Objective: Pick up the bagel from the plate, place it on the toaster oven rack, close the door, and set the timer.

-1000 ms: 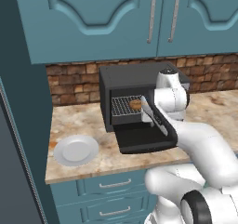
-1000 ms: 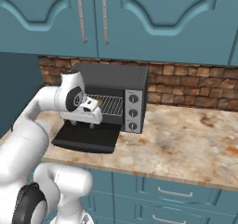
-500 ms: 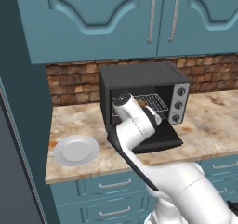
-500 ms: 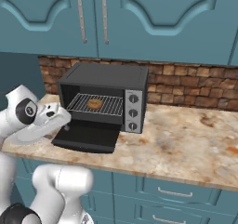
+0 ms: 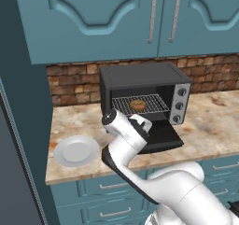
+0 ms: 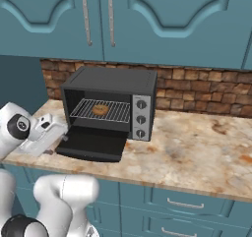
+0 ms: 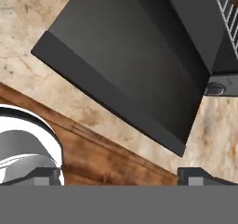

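Golden-brown bagel [image 5: 137,104] already sits on the toaster oven rack [image 5: 140,105], at 2 o'clock from the bare plate [image 5: 76,151]. Your end effector [image 6: 63,133] hangs spread and empty beside the lowered door [image 6: 93,143]; you've closing and the timer left.

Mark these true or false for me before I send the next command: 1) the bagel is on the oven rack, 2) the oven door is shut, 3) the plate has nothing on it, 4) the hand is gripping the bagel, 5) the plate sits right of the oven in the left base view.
1) The bagel lies on the toaster oven rack: true.
2) The door is shut: false, it hangs open, folded down flat in front of the cavity.
3) The plate has nothing on it: true.
4) The hand grips the bagel: false, it is open, holds nothing, and sits near the door's left edge.
5) The plate is right of the oven: false, it is to its left.
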